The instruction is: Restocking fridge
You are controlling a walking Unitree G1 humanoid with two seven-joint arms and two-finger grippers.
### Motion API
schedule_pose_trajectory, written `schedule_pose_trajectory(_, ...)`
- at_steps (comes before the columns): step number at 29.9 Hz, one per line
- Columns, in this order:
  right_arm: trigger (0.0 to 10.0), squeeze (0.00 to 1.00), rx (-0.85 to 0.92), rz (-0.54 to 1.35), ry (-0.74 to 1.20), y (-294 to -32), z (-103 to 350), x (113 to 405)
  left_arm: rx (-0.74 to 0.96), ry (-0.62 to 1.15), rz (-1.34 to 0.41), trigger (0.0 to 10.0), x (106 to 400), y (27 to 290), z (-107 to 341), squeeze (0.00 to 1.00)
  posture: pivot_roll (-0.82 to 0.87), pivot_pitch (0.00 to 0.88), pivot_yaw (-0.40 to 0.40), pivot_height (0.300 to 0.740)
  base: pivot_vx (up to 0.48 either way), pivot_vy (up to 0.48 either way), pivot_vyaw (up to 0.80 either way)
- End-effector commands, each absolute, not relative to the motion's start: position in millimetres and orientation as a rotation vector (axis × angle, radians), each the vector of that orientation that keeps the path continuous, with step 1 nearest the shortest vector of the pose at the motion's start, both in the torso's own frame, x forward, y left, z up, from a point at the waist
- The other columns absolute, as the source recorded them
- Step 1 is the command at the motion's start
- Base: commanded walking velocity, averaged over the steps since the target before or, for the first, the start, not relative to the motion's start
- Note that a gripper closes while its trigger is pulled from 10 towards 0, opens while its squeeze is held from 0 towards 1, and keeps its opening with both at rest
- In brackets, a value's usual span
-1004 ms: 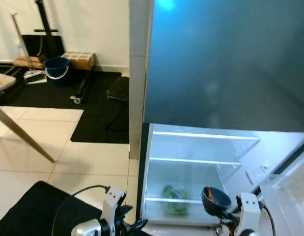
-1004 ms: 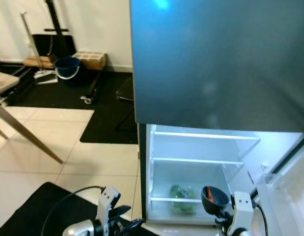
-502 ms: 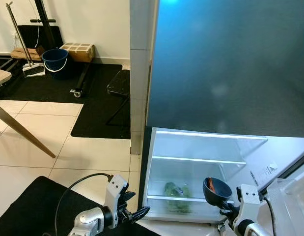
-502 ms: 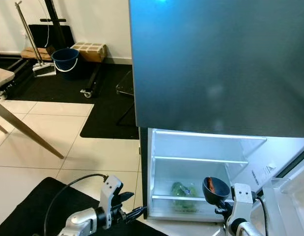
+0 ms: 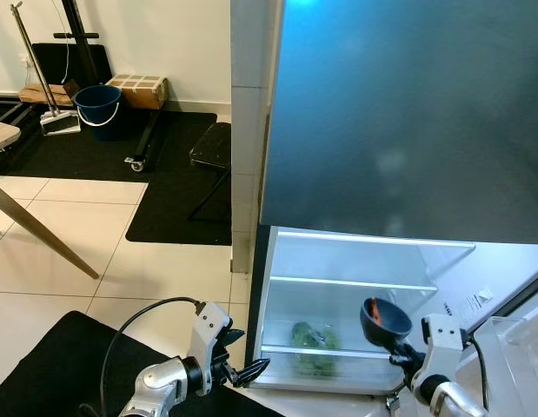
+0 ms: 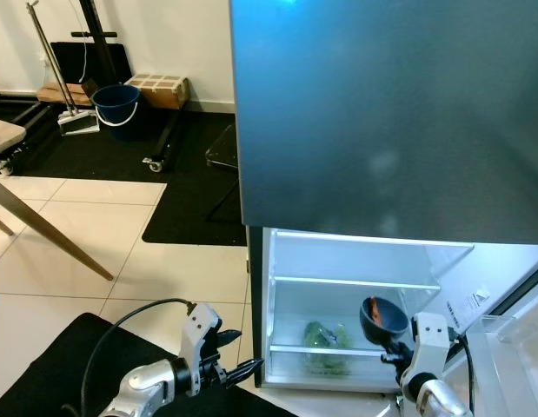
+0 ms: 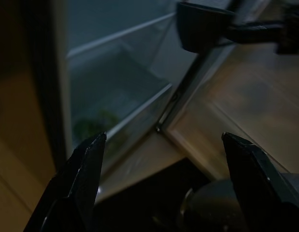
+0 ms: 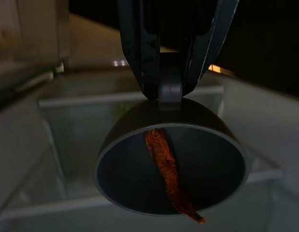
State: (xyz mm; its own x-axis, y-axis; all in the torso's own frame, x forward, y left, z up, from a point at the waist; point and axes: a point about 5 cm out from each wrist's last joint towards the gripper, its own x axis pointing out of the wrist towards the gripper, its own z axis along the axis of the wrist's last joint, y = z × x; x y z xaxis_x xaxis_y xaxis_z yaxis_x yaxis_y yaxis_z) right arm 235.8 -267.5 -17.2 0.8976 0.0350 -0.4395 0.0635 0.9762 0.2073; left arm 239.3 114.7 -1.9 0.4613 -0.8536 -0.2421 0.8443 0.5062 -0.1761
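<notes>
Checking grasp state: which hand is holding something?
The right hand, clamped on the dark bowl with a red chili inside. The left hand is open.

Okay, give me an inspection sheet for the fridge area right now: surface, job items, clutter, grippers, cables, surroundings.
Surface: fridge open, lit; upper shelves bare.
Job's things: dark bowl holding a reddish strip of food; greens on the lowest shelf.
Clutter: nothing seen in the fridge.
Grippers: right gripper shut on the bowl, held before the lower shelves; left gripper open, low by the fridge's left edge.
Cables: black cable looping off the left arm.
Surroundings: tiled floor, black mats, blue bucket, box, table leg.
</notes>
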Motion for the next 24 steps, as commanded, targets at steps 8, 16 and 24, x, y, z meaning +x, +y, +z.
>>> schedule_pose_trajectory(8, 10.0, 0.0, 0.174, -0.033, 0.342, -280.8, 6.9, 254.5, 0.039, 0.203, -1.13, 10.0, 248.4, 108.6, 19.3, 0.0, 0.08, 0.0, -0.023, 0.74, 0.0, 0.0, 0.0)
schedule_pose_trajectory(16, 10.0, 0.0, 0.134, -0.023, 0.391, -278.3, 5.1, 256.9, 0.032, 0.201, -1.107, 10.0, 247.7, 106.8, 18.7, 0.0, 0.08, 0.0, -0.019, 0.725, 0.0, 0.0, 0.0)
schedule_pose_trajectory(24, 10.0, 0.0, 0.136, -0.019, 0.391, -276.5, 4.1, 256.6, 0.01, 0.197, -1.095, 10.0, 246.7, 104.6, 18.8, 0.0, 0.08, 0.0, -0.015, 0.69, 0.0, 0.0, 0.0)
